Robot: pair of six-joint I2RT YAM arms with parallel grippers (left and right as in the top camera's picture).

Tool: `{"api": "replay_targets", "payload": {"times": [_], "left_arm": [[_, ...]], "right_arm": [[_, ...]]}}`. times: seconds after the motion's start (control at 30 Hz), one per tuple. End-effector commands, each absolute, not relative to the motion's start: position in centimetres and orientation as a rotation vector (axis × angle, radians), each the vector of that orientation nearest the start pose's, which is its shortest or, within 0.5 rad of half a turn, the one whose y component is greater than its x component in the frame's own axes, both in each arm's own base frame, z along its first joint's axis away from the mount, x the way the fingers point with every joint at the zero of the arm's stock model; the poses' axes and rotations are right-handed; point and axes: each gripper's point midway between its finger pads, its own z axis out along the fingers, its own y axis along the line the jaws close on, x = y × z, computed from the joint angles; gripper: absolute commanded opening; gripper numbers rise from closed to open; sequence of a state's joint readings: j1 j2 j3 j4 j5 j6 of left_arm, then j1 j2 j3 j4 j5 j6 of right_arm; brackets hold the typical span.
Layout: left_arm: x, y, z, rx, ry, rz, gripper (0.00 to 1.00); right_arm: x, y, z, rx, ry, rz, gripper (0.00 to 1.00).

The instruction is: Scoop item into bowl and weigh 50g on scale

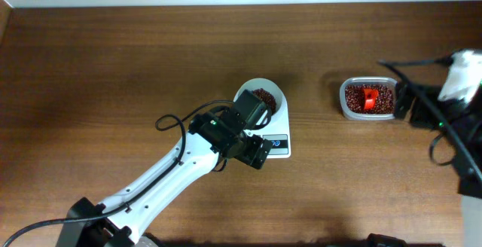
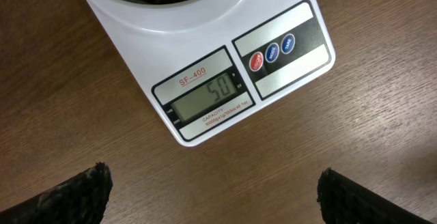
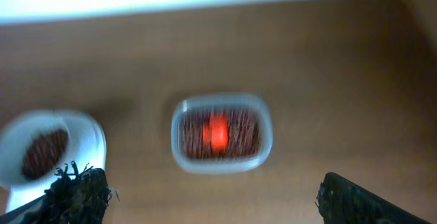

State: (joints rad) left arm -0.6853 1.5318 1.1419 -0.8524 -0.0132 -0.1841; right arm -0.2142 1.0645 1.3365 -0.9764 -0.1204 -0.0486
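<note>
A white bowl (image 2: 171,2) of dark red-brown beans (image 1: 263,95) sits on the scale (image 2: 287,70), whose display (image 2: 208,100) appears to read 50, so the weighing looks done or all but done. The left gripper (image 2: 215,191) hovers over the bare table (image 2: 382,149) just in front of the scale, its fingers spread wide and holding nothing. Well apart from the scale, off to its right, the clear container (image 1: 368,114) holds the rest of the beans with a red scoop (image 1: 370,99) lying in them. The right gripper (image 3: 215,198) hangs near that container on the side away from the scale, jaws wide apart and empty. By the look of it, little is left beyond confirming the reading.
</note>
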Motion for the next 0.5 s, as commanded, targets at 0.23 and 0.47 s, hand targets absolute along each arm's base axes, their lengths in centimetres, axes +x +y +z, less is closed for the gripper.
{"api": "replay_targets", "payload": {"times": [0.23, 0.47], "left_arm": [[26.8, -21.4, 11.1, 0.691, 2.733, -0.174, 0.99], [26.8, -21.4, 11.1, 0.692, 2.733, -0.175, 0.99]], "right_arm": [[23.2, -3.0, 14.0, 0.181, 2.639, 0.064, 0.99], [19.7, -2.2, 8.7, 0.202, 2.775, 0.093, 0.99]]}}
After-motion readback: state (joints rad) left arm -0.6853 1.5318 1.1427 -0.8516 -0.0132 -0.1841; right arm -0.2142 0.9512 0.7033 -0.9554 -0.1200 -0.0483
